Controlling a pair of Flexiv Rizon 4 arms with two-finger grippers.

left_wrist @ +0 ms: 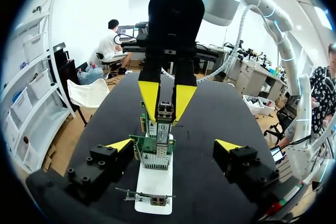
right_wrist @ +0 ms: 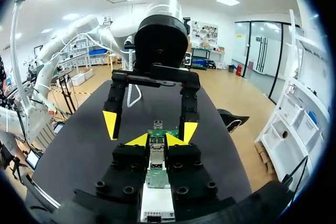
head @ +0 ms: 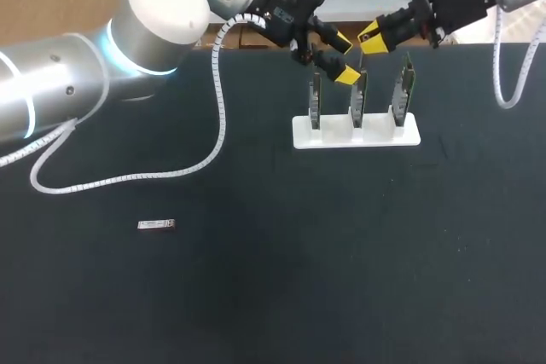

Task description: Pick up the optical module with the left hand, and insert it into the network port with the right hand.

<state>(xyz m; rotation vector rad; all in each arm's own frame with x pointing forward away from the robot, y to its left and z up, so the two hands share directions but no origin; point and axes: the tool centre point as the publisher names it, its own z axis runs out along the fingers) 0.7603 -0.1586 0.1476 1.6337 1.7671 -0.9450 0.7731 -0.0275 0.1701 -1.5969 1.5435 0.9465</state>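
One slim silvery optical module [left_wrist: 165, 111] sits pinched in right hand [right_wrist: 156, 140]; left hand [head: 344, 58] spread wide.

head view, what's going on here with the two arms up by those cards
The right pincer is shut on an optical module, holding it at the top of the middle card of three standing upright in a white stand. Whether it has entered the port cannot be seen. The left pincer hangs open and empty facing it. A second module lies alone on the table.
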